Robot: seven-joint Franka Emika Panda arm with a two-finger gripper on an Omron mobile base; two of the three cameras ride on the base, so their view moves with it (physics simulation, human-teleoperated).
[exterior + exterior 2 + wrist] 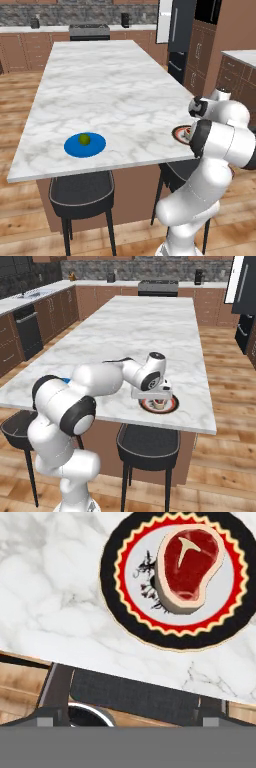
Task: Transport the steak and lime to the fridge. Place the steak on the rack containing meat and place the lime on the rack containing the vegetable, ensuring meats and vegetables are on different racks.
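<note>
Currently the end effector [159,398] hovers over the steak [189,568] on its plate [116,587], jaw width impossible to tell. Steak likely soft, slick, fairly heavy; pinch across the thick rim.

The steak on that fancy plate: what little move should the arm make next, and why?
Probably shift the gripper over the steak and lower it. In the hand view the steak lies untouched on the plate, off toward the upper right rather than centred, so the hand looks poorly lined up for a grasp.

No legible text, label, brand, number or sign anywhere.
</note>
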